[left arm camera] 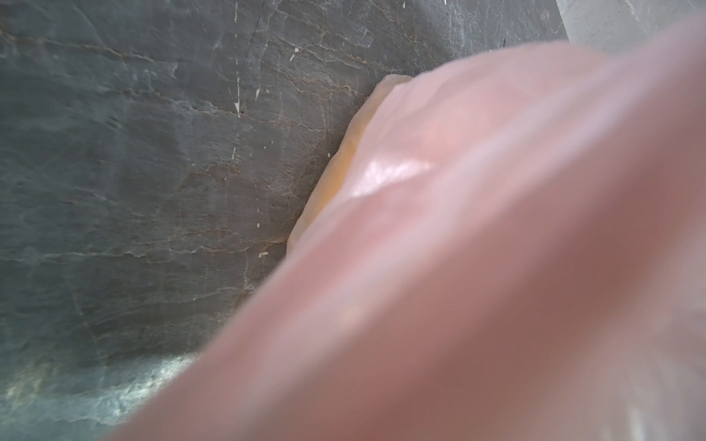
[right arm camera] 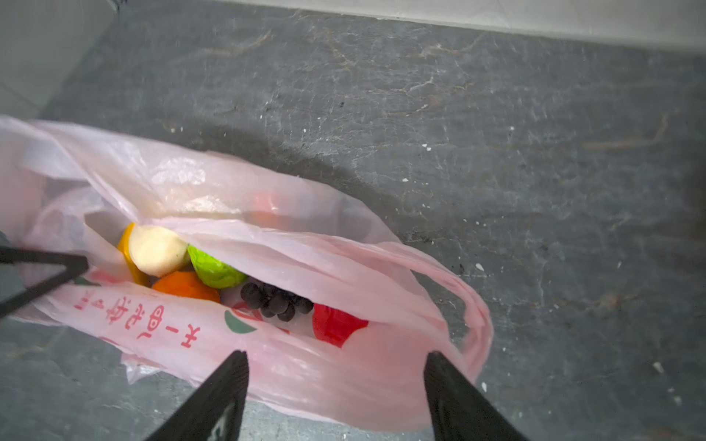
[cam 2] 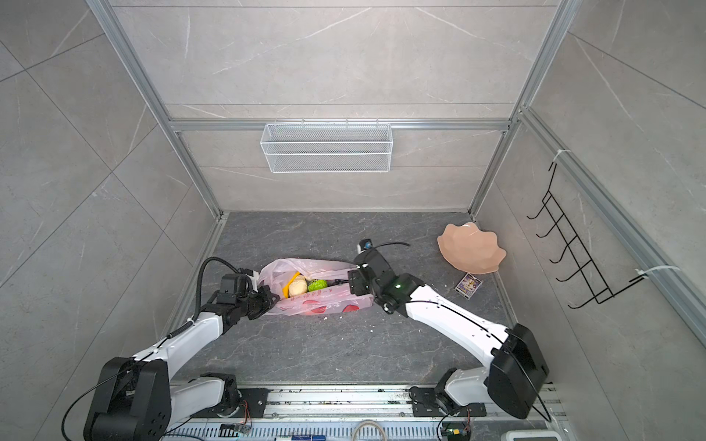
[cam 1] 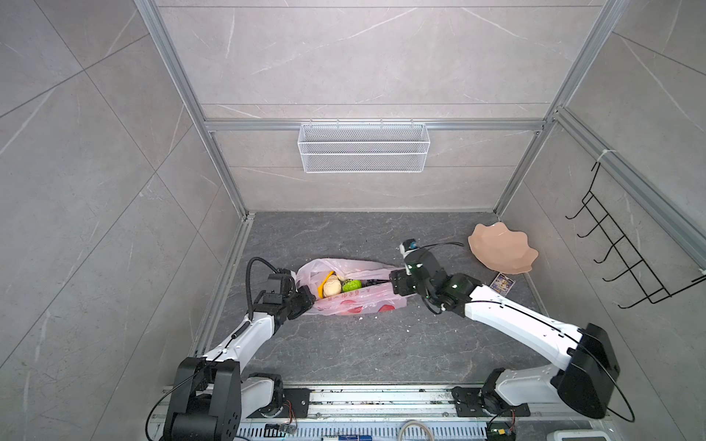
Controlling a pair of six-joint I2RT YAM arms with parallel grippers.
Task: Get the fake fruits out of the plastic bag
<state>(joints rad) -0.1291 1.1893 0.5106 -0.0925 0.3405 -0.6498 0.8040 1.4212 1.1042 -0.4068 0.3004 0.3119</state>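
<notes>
On floor [cam 1: 382,343], about mid-way, lies bag [cam 1: 355,303]: pink, mouth gaping, long axis running L–R in both top views. L gripper [cam 1: 305,299] sits at bag's L end, jaws together, pinching the film there. Its wrist cam shows mostly blurred pink film, w/ bare floor beside it. R gripper [right arm camera: 336,355] is at bag's R end by handles [right arm camera: 479,317], jaws wide apart, gripping nothing. Whether its tips touch the film can't be told. All fruits seen are inside bag:
- banana [right arm camera: 125,244] & beige lump [right arm camera: 156,250] nearest bag's L end
- green fruit [right arm camera: 214,269] & orange [right arm camera: 185,287] next
- grapes [right arm camera: 275,299] mid-bag
- apple [right arm camera: 336,324] toward bag's R end

A reddish blob shows thru the film; can't tell what. Dish [cam 1: 502,248] stands well apart, R of bag & farther back. Card [cam 1: 502,284] lies R of bag, apart from it.
</notes>
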